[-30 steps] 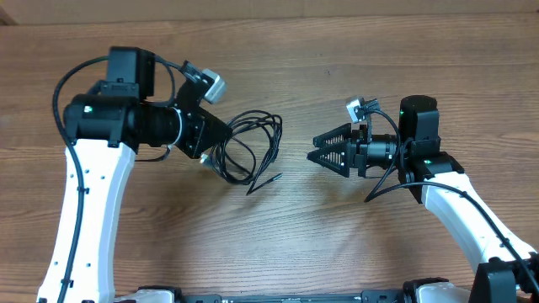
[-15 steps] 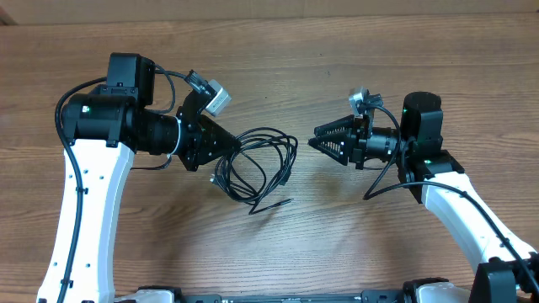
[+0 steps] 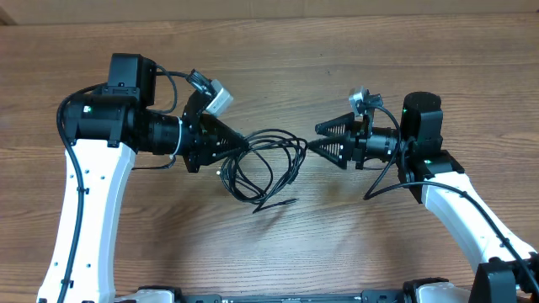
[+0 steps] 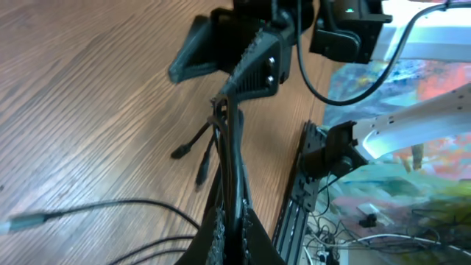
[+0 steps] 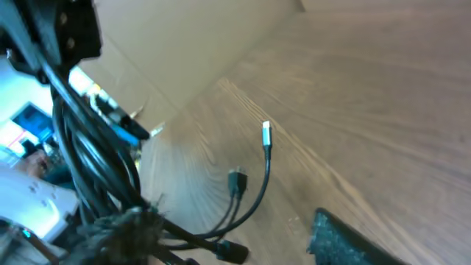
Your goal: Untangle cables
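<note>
The cables (image 3: 268, 164) are a bundle of thin black loops hanging between my two grippers, well above the wooden table. My left gripper (image 3: 242, 145) is shut on the bundle's left side; in the left wrist view the cords (image 4: 228, 147) run from its closed jaws (image 4: 234, 228) up to the right gripper (image 4: 235, 51). My right gripper (image 3: 313, 143) is open at the bundle's right end. In the right wrist view the cords (image 5: 96, 162) lie against its left finger, with its jaws (image 5: 235, 246) wide apart. Loose plug ends (image 5: 266, 135) dangle below.
The wooden table (image 3: 404, 252) spreads around both arms. One loose cable end (image 3: 278, 203) hangs above it in front of the bundle. A black rail and clutter (image 4: 316, 184) lie beyond the table's near edge.
My left gripper has carried the bundle to the right, lifting and stretching it towards the right gripper. The right gripper has turned, and the cords now reach its jaws.
</note>
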Controlling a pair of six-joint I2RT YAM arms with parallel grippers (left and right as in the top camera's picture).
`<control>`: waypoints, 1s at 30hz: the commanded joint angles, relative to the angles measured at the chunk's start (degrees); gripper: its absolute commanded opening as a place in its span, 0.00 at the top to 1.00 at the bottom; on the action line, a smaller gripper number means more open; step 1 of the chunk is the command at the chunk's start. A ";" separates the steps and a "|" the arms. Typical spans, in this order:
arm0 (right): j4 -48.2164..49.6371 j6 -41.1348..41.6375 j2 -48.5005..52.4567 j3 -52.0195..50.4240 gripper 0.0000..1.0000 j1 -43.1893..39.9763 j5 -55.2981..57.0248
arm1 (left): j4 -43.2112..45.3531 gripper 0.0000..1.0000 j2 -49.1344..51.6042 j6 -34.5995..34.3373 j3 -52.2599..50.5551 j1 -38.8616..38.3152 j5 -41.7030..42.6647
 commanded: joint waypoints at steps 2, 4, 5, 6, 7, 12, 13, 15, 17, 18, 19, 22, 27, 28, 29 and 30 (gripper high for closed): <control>0.37 -0.26 0.11 1.36 0.27 0.22 -3.30 | 0.50 0.96 -0.68 3.67 1.60 -2.86 4.46; 0.35 -0.26 0.11 1.36 0.32 0.22 -3.76 | 0.87 0.96 -0.68 3.65 1.60 -3.80 4.11; 0.33 -0.24 0.11 1.36 0.33 0.22 -3.80 | 1.01 0.96 -0.66 3.65 1.60 -4.04 3.85; 0.35 -0.26 0.11 1.36 0.33 0.22 -4.22 | 1.09 0.96 -0.63 3.65 1.60 -4.07 3.85; 0.37 -0.26 0.11 1.36 0.33 0.22 -4.76 | 1.18 0.96 -0.59 3.65 1.60 -4.07 3.87; 0.39 -0.28 0.11 1.36 0.24 0.22 -6.71 | 1.79 0.96 -0.59 3.65 1.60 -4.02 3.85; 0.39 -0.28 0.11 1.36 0.24 0.22 -6.69 | 1.92 0.96 -0.59 3.65 1.60 -4.02 3.85; 0.39 -0.46 0.11 1.36 0.24 0.20 -6.69 | 2.27 0.96 -0.59 3.63 1.60 -4.00 3.85; 0.42 -0.46 0.11 1.36 0.25 0.22 -6.71 | 2.60 0.96 -0.59 3.61 1.60 -4.02 3.87; 0.42 -0.46 0.11 1.36 0.25 0.22 -6.71 | 2.73 0.96 -0.57 3.61 1.60 -4.02 3.87; 0.42 -0.46 0.11 1.36 0.27 0.22 -6.73 | 2.86 0.96 -0.57 3.63 1.60 -4.02 3.87; 0.42 -0.46 0.11 1.36 0.28 0.22 -6.78 | 3.50 0.95 -0.55 3.58 1.57 -4.02 3.87; 0.59 -0.46 0.11 1.36 0.13 0.26 -9.18 | 4.35 0.96 -0.04 3.17 1.57 -4.02 3.89; 0.57 -0.48 0.11 1.36 0.10 0.26 -9.46 | 4.35 0.95 0.13 3.17 1.57 -4.02 3.87; 0.57 -0.48 0.11 1.36 0.06 0.26 -9.60 | 4.35 0.96 0.24 3.17 1.57 -4.02 3.87; 0.59 -0.48 0.11 1.36 0.04 0.26 -9.70 | 4.33 0.96 0.48 3.17 1.57 -4.02 3.78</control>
